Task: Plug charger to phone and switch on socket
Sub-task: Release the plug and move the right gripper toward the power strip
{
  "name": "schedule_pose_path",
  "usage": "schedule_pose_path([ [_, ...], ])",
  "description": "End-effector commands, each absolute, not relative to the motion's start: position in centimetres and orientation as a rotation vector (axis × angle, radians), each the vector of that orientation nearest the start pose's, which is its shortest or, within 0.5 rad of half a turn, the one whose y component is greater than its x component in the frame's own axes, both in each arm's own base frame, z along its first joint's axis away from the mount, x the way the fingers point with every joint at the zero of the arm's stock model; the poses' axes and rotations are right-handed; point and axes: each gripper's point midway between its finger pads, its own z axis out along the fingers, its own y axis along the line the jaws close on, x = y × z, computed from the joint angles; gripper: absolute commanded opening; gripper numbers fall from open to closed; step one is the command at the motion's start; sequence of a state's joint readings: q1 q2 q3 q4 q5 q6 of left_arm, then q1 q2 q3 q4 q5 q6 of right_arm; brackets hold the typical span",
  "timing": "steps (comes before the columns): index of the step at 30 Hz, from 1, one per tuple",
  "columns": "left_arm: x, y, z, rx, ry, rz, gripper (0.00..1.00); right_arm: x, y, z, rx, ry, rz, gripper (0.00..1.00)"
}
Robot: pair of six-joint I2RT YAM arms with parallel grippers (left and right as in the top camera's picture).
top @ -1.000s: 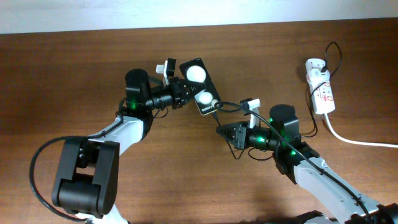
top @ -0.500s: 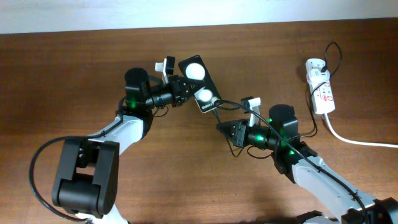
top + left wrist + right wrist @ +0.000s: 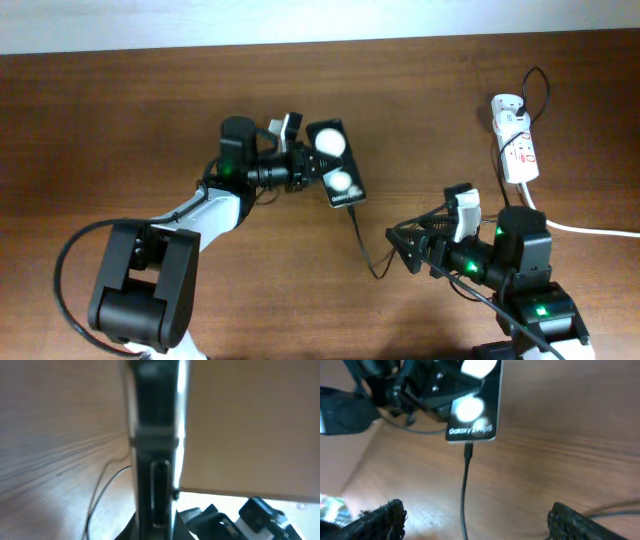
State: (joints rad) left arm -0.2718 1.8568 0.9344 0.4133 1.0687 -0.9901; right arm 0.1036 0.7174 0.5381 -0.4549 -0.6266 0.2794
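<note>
Phone (image 3: 336, 165): glossy black slab, gripped by the left fingers (image 3: 303, 170), mid-table.
Charger (image 3: 465, 485): thin black cable, tip seated in the phone's lower edge.
Right fingers (image 3: 382, 517): spread wide, empty.
Socket (image 3: 516, 140): white strip, far right on the wood-grain table (image 3: 120, 120).

The phone (image 3: 337, 173), clamped in the left tool (image 3: 310, 170), and the black charger cable (image 3: 362, 238) trailing from its lower edge bar the middle of the desk (image 3: 120, 110). The right tool (image 3: 402, 248), fingers spread, sits just beside the cable's bend. Open wood lies between it and the socket (image 3: 515, 140), whose thick white cord (image 3: 570, 225) crosses the right edge.
</note>
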Motion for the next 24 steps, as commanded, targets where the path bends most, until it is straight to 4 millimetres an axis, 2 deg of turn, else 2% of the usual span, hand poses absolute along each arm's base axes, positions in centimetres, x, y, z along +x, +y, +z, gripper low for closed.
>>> schedule_pose_path([
  [1, 38.3, -24.2, 9.4, -0.12, 2.416, -1.537, 0.0, 23.9, 11.5, 16.2, -0.117, 2.256, 0.824, 0.95],
  [4, 39.0, -22.1, 6.1, -0.229, 2.507, -1.281, 0.0, 24.3, 11.5, 14.5, -0.09, 2.329, 0.832, 0.95],
  [8, 38.4, -20.1, 3.5, -0.314, 2.608, -1.097, 0.0, 24.5, 11.6, 13.3, -0.073, 2.377, 0.838, 0.95],
  [11, 37.5, -18.8, 1.9, -0.394, 2.684, -0.978, 0.13, 24.5, 11.6, 13.2, -0.073, 2.377, 0.838, 0.95],
  [13, 37.2, -18.7, 1.7, -0.403, 2.701, -0.972, 0.55, 24.5, 11.6, 13.2, -0.073, 2.377, 0.838, 0.95],
  [14, 37.0, -18.6, 1.6, -0.408, 2.709, -0.97, 0.66, 24.5, 11.6, 13.2, -0.072, 2.378, 0.839, 0.95],
  [15, 36.9, -18.6, 1.5, -0.41, 2.712, -0.969, 0.68, 24.5, 11.6, 13.2, -0.073, 2.377, 0.839, 0.95],
  [17, 36.7, -18.5, 1.4, -0.417, 2.725, -0.965, 0.93, 24.5, 11.6, 13.2, -0.073, 2.377, 0.839, 0.95],
  [18, 36.6, -18.5, 1.3, -0.421, 2.732, -0.963, 1.0, 24.5, 11.6, 13.3, -0.073, 2.377, 0.838, 0.96],
  [19, 36.5, -18.5, 1.2, -0.424, 2.737, -0.961, 0.99, 24.6, 11.6, 13.4, -0.074, 2.374, 0.838, 1.0],
  [21, 36.3, -17.9, 1.1, -0.45, 2.749, -0.957, 0.99, 25.4, 11.4, 15.0, -0.076, 2.341, 0.811, 0.99],
  [23, 35.9, -16.7, 0.9, -0.518, 2.774, -0.981, 0.99, 27.0, 8.6, 17.3, 0.016, 2.338, 0.593, 0.99],
  [24, 35.7, -16.2, 0.8, -0.544, 2.784, -0.979, 0.99, 27.9, 6.6, 19.0, 0.079, 2.324, 0.444, 0.99],
])
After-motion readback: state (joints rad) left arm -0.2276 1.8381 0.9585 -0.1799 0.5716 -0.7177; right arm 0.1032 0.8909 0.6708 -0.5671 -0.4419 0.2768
